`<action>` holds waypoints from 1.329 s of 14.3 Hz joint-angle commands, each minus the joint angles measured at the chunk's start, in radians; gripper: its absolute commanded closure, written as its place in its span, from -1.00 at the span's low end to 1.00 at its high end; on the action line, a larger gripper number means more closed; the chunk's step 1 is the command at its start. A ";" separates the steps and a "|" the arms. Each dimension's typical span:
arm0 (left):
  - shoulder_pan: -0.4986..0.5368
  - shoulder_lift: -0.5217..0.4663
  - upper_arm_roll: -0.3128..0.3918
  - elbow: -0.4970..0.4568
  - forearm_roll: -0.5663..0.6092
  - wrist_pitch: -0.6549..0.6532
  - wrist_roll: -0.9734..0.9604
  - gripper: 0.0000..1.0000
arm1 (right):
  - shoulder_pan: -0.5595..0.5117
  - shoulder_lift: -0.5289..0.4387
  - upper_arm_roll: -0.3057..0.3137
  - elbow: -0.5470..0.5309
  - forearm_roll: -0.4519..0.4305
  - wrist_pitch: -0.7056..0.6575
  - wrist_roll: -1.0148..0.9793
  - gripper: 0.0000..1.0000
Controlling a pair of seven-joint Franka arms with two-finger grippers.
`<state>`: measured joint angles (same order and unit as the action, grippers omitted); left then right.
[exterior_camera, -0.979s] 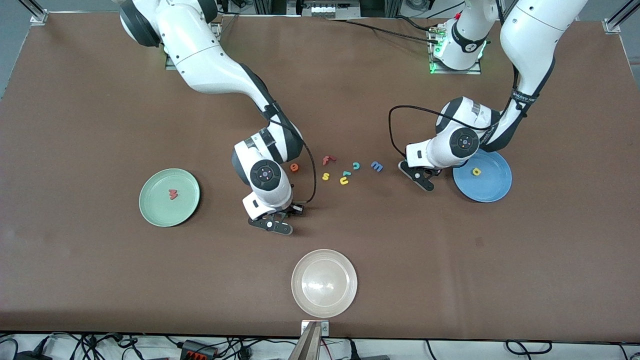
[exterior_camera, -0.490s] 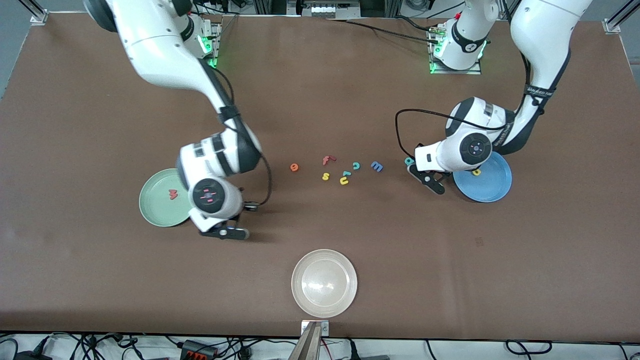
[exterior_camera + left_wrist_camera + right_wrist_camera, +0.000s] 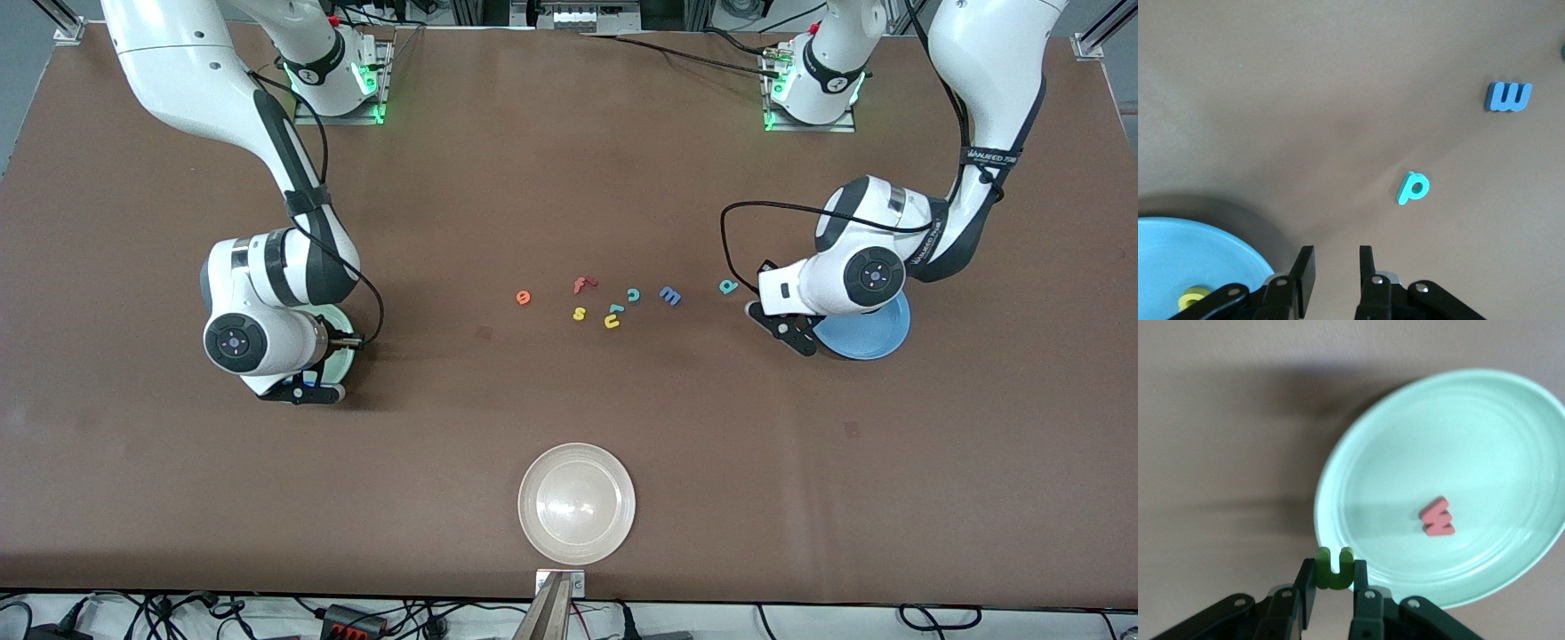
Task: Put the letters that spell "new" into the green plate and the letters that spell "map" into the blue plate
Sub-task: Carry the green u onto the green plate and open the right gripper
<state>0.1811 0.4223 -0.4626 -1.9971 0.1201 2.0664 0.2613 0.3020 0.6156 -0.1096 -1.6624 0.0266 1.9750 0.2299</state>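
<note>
The right gripper (image 3: 1330,592) is hanging over the rim of the green plate (image 3: 1358,473), at the edge toward the loose letters, and its fingers are pinching the dark green "n" (image 3: 1334,567) tight between them. In the front view most of this plate is hiding under the right arm's wrist. The salmon-red "w" (image 3: 1437,517) is lying flat inside the green plate.

Toward the left arm's end of the table from the green plate, a loose cluster of letters is sitting on the brown table (image 3: 569,178). The orange "e" (image 3: 524,298) is coming first, then the red "f" (image 3: 582,284), the yellow "s" (image 3: 580,313), the yellow "u" (image 3: 612,322) with a small teal piece (image 3: 615,309) just beside it, the teal "c" (image 3: 633,295) and the blue "m" (image 3: 670,295). The teal "p" (image 3: 728,286) is lying apart from them, between the "m" and the blue plate (image 3: 876,342). The whitish plate (image 3: 577,503) is sitting well nearer the front camera than the cluster.

The left gripper (image 3: 1337,265) is hovering over the bare table just beside the blue plate's rim, with the teal "p" near its tips. Its fingers (image 3: 1306,267) are standing slightly apart and gripping nothing. A yellow letter (image 3: 1194,298) is lying in the blue plate.
</note>
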 commanded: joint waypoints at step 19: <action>0.008 0.000 -0.011 0.009 0.030 -0.015 0.010 0.37 | 0.231 -0.093 -0.010 -0.063 -0.025 0.106 -0.003 -1.00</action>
<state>0.1812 0.4248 -0.4638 -1.9969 0.1210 2.0661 0.2620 0.4459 0.5065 -0.1161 -1.7094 -0.0021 2.0416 0.1786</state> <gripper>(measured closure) 0.683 0.000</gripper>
